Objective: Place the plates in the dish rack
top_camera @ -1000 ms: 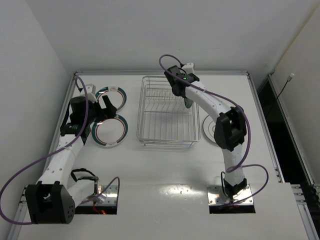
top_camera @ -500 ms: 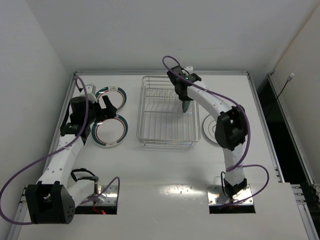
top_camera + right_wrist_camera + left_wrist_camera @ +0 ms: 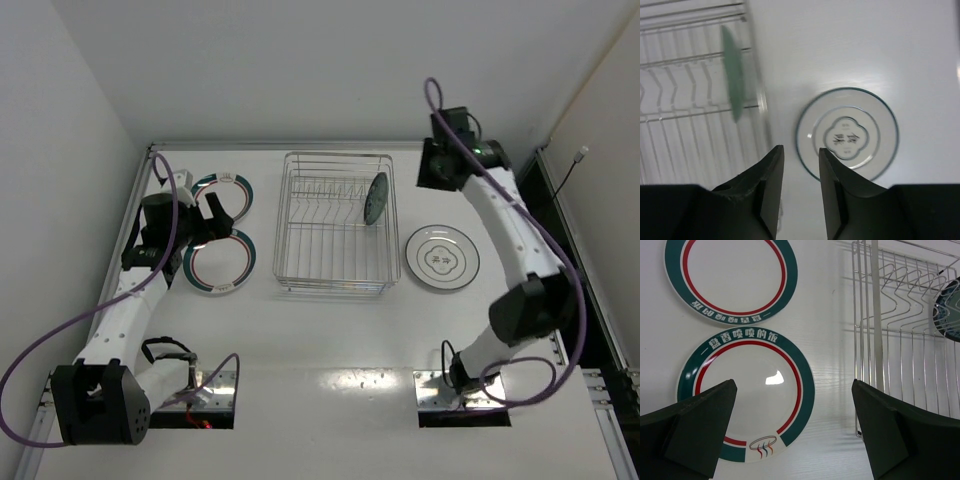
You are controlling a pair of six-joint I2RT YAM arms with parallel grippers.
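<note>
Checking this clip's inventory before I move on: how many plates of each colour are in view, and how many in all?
White plates with teal rim and red ring: 2
White plate with grey centre mark: 1
Dark teal plate, standing in the rack: 1
Total: 4 plates

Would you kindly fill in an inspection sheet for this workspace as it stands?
Surface: white table, glare near the arm bases.
Job's things: dark teal plate upright in the dish rack; two teal-rimmed plates flat on its left; white plate flat on its right.
Clutter: nothing seen.
Claws: left claw wide open above the teal-rimmed plates; right claw slightly open, empty, raised right of the rack.
Cables: purple cables looped along both arms.
Surroundings: white walls.
</note>
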